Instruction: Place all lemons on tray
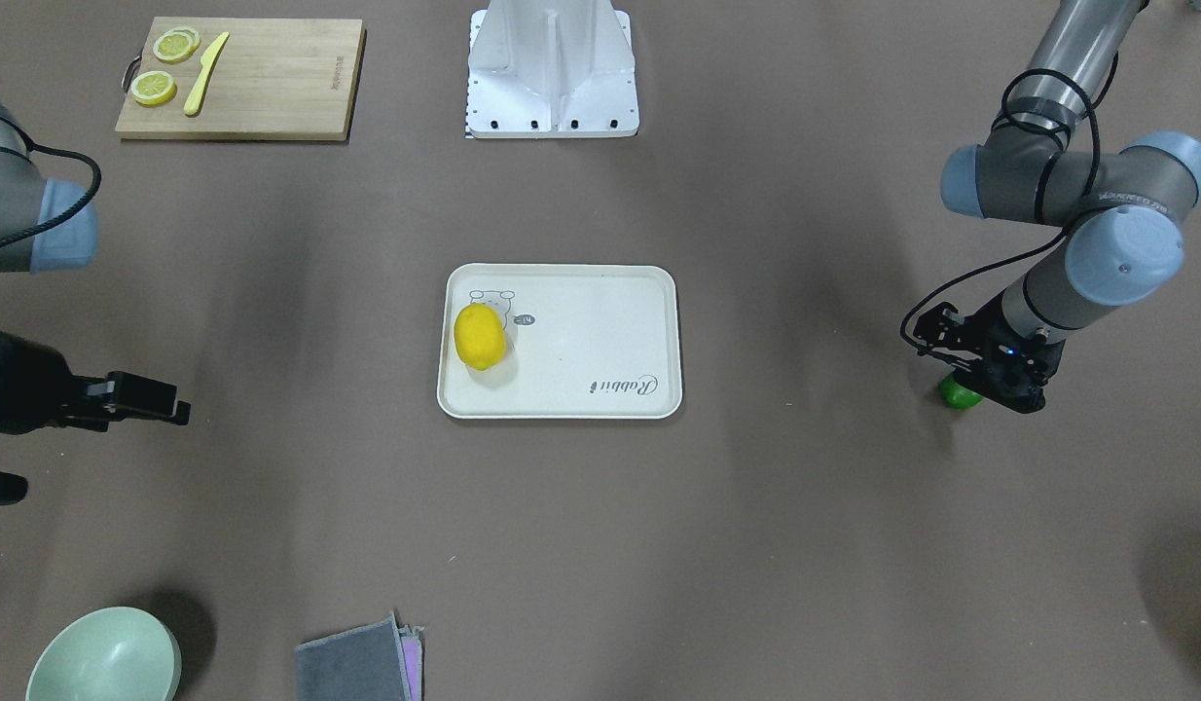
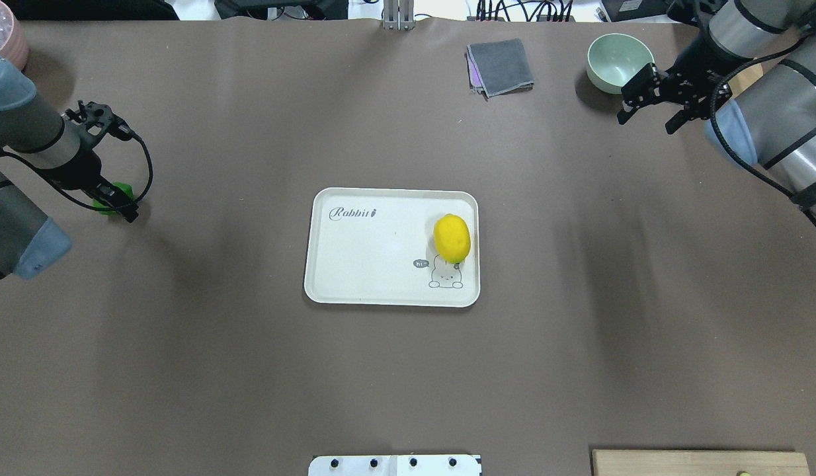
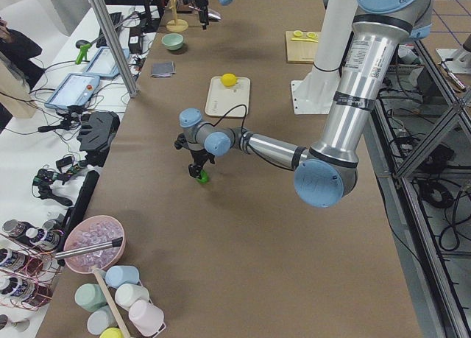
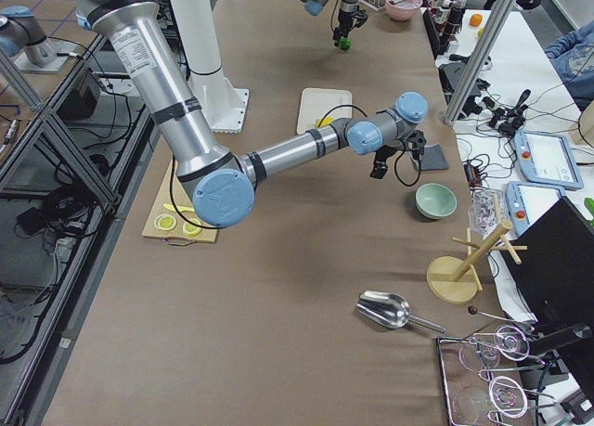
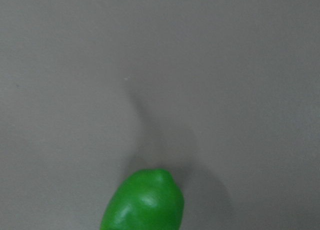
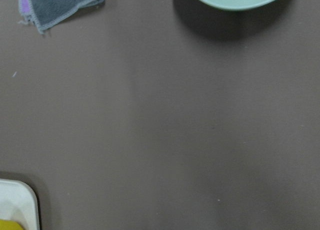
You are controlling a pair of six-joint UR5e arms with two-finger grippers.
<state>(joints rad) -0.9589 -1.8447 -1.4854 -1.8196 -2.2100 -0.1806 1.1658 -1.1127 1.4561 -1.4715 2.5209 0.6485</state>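
The yellow lemon (image 1: 480,337) (image 2: 452,238) lies on the cream tray (image 1: 600,331) (image 2: 368,258), beside the bear drawing. The green lemon (image 1: 957,392) (image 2: 122,192) (image 5: 145,202) is far off the tray on the robot's left side, on the table. My left gripper (image 1: 970,389) (image 2: 117,203) is low over it and open; the fingers partly hide the fruit. My right gripper (image 1: 104,450) (image 2: 646,119) is open and empty, near the mint bowl.
A wooden cutting board (image 1: 270,83) with lemon slices and a yellow knife lies by the robot base (image 1: 552,78). A mint bowl (image 2: 619,61) and a folded grey cloth (image 2: 500,66) sit at the far edge. A pink bowl (image 2: 1,36) is at the far left corner.
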